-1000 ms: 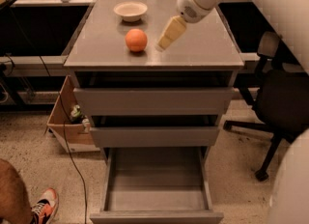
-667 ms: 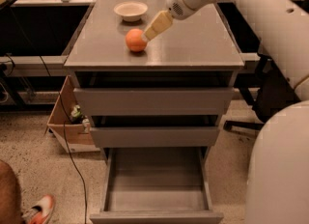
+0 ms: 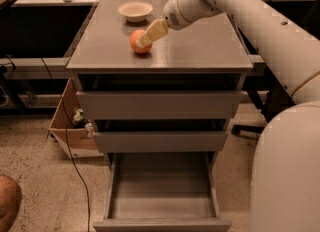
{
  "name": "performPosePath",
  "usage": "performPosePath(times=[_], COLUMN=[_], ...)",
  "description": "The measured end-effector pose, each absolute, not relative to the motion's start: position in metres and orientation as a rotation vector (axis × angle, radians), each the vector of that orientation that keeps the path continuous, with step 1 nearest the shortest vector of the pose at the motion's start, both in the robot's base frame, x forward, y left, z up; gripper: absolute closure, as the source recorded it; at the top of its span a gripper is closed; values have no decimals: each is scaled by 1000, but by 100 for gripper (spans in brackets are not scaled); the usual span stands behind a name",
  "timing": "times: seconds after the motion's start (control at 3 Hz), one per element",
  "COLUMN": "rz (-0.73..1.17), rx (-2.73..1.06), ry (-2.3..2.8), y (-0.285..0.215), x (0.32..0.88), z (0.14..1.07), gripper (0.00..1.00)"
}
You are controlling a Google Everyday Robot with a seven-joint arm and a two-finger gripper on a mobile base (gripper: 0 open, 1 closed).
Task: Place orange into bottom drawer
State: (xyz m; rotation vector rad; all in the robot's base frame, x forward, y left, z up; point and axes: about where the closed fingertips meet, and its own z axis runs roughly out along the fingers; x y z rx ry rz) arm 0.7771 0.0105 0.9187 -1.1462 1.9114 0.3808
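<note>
The orange sits left of centre on the counter, the gripper against its upper right side, closed or not I cannot tell; smooth, firm, light and apt to roll, it probably wants 1 squeeze across its widest middle.

The white arm rises from the robot's rounded body, which fills the view's 4 o'clock corner. It climbs along the right side, then bends near the top and reaches toward 9 o'clock. Its thick wrist slopes down toward 8 o'clock. The cream end effector lies at about 12 o'clock from the view's centre, tip pointing toward 8 o'clock.
</note>
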Motion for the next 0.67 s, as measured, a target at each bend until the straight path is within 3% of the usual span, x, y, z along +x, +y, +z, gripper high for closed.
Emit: performPosePath(times=[0.67], rz=[389], rx=[-1089], ry=[1926], y=[21], x=[788], z=[889], gripper=[0])
